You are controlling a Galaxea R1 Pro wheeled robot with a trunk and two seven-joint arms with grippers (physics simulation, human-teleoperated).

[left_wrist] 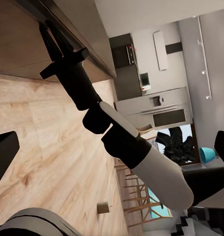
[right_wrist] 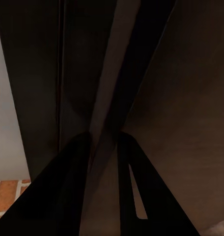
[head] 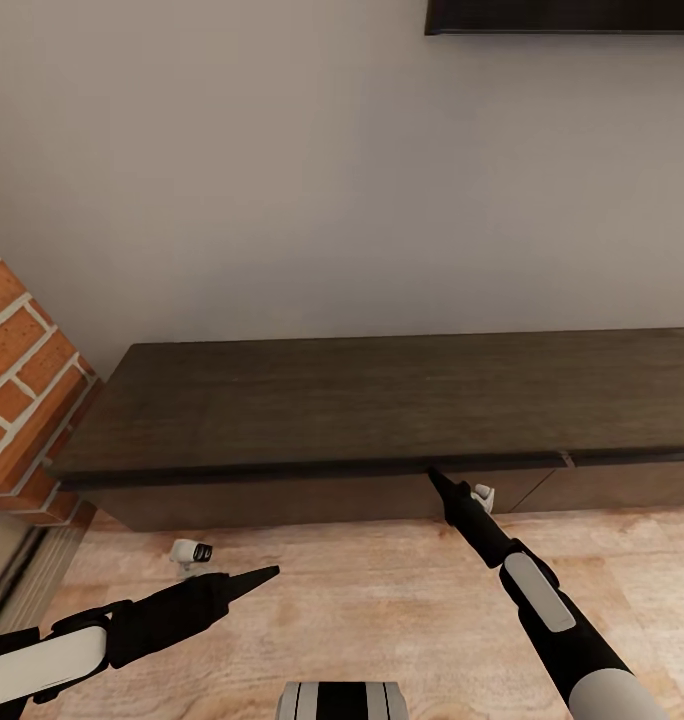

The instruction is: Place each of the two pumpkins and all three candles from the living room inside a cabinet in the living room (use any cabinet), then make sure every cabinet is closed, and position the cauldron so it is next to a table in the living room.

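Observation:
The long, low, dark brown cabinet (head: 382, 400) stands against the grey wall. My right gripper (head: 434, 478) reaches under the top's front lip, at the upper edge of a drawer front (head: 282, 500). In the right wrist view its two fingers (right_wrist: 75, 167) pinch a thin brown edge (right_wrist: 104, 132) of that front. My left gripper (head: 267, 575) hovers low over the floor in front of the cabinet, open and empty, its fingers (left_wrist: 4, 155) spread wide. A small tan candle (left_wrist: 103, 208) sits on the floor behind me. The pumpkins and the cauldron are out of view.
A red brick wall (head: 22, 370) juts out at the cabinet's left end. A dark screen's lower edge (head: 562, 15) hangs above. Light wood floor (head: 362, 600) lies before the cabinet. The left wrist view shows grey kitchen units (left_wrist: 156, 105), wooden chairs (left_wrist: 136, 191) and a plant (left_wrist: 178, 145).

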